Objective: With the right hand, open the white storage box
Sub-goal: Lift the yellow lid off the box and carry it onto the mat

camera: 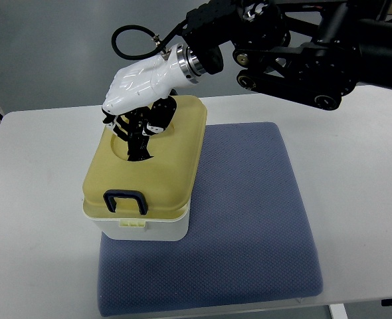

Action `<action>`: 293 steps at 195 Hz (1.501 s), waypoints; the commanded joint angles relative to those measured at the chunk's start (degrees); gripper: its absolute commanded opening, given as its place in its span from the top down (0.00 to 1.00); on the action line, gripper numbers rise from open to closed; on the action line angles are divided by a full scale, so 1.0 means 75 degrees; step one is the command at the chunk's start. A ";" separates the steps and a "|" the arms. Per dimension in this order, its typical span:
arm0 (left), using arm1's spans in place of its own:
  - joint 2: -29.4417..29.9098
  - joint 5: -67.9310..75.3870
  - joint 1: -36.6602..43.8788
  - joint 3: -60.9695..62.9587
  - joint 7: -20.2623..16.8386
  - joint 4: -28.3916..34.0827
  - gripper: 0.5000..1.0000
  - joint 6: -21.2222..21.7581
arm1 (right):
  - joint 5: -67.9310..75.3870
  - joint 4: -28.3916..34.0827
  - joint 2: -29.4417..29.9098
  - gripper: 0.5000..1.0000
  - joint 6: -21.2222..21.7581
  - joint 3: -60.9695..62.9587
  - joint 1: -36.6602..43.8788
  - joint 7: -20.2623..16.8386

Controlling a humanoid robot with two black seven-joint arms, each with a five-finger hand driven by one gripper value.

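In the top view, the white storage box [146, 222] is sitting on the left edge of a blue cushion mat [249, 219], which is lying on the white surface [43, 199]. The yellowish lid [173, 156] is covering the box, slightly tilted (its far side seems higher), and a black handle [124, 201] is showing at its near edge. The right hand [139, 100] is reaching in from the right edge, its white back upward, and its black fingers [141, 136] are pointing down into the recess on the lid's far part. Whether they are gripping something there, I cannot tell.
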 commanded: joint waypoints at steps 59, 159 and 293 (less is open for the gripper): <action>0.0000 0.0000 -0.0001 0.0000 -0.0002 0.0000 0.00 0.0000 | 0.0336 -0.0296 -0.1660 1.00 -0.0163 0.0416 -0.0183 0.0024; 0.0000 0.0000 -0.0001 0.0000 -0.0002 0.0000 0.00 0.0000 | 0.0394 -0.0472 -0.3336 1.00 -0.1135 0.0358 -0.1929 0.0598; 0.0000 0.0000 -0.0001 0.0000 -0.0002 0.0000 0.00 0.0000 | 0.0277 -0.0460 -0.2727 1.00 -0.1897 0.0276 -0.3593 0.0610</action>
